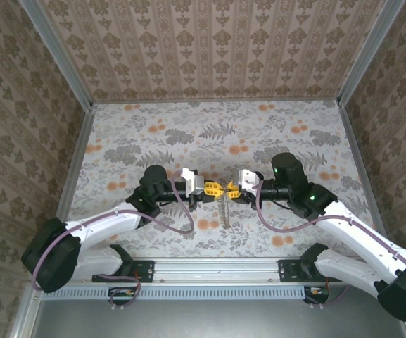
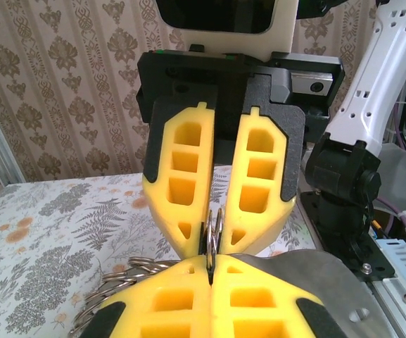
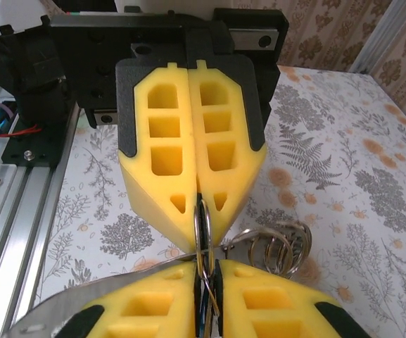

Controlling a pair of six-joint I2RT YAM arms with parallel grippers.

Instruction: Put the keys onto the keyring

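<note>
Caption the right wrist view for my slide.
Tip to tip, yellow-fingered left gripper and right gripper pinch a thin silvery metal ring.

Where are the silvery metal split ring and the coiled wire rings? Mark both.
silvery metal split ring (image 3: 198, 229), right wrist view, on its exposed arc.
coiled wire rings (image 3: 281, 248), right wrist view, middle of the coil.

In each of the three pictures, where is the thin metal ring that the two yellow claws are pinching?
Top external: thin silvery metal keyring at centre, between the meeting yellow tips.
Left wrist: lower centre, at the tips.
Right wrist: lower centre, left of a coil of silvery rings.
Shared landmark: yellow foam fingers of left gripper and right gripper, tip to tip.
</note>
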